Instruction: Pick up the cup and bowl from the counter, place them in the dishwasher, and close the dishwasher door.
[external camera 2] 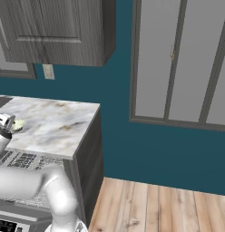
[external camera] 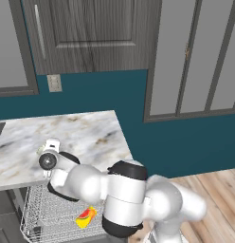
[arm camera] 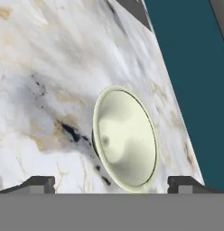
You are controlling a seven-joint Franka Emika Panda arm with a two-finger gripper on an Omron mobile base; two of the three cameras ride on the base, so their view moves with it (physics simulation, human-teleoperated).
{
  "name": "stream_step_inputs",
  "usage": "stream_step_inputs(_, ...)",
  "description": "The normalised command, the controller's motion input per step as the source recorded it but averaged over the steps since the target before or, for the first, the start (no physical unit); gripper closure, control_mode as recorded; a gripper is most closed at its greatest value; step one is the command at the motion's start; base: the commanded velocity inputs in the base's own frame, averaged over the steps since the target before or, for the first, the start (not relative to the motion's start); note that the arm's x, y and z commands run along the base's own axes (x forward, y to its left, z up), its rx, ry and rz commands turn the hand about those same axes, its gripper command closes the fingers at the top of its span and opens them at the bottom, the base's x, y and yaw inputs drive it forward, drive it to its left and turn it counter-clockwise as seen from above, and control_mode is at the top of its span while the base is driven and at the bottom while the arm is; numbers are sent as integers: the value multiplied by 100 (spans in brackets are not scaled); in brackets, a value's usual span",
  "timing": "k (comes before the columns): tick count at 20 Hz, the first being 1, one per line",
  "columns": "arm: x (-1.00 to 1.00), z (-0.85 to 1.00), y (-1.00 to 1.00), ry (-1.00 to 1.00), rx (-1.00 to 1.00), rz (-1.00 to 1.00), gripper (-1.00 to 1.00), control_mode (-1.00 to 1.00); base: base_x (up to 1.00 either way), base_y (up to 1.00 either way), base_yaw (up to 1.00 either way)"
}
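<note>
Cup (external camera: 86, 217) is already in the dishwasher (external camera: 36, 216): I see it lying on its side in the white wire rack (external camera: 53, 209) below the counter's front edge, yellow with the red mark up. So the step in hand is the bowl.

Bowl (arm camera: 126, 137) sits on the counter (external camera: 86, 133), about midway from front to back and toward the left part of the slab as the left base view shows it; from the right base view I catch a pale sliver of it (external camera 2: 19, 123) just beside the hand. Nothing else stands on the marble around it.

Gripper (arm camera: 112, 182) hovers over the bowl, jaws spread wide, nothing between them. In the hand view the two finger tips (arm camera: 39, 182) stand either side of the bowl's near rim, clear of it as far as I can judge. Not touching yet.

Next move, as I read it: come down so one finger drops inside the bowl and the other outside, pinching the rim wall; the bowl looks too wide and too shallow to span whole. Then close, lift clear of the edge, swing down to the rack beside the cup. Dishwasher door not yet shut; it stands open below the counter.
</note>
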Motion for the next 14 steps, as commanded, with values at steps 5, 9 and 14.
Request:
stream_step_inputs(5,27,-25,28,0,0,0,-100,-100,0,0,0)
stream_step_inputs(9,25,-24,29,0,0,0,100,-100,0,0,0)
stream_step_inputs(14,10,-16,16,0,2,0,100,-100,0,0,0)
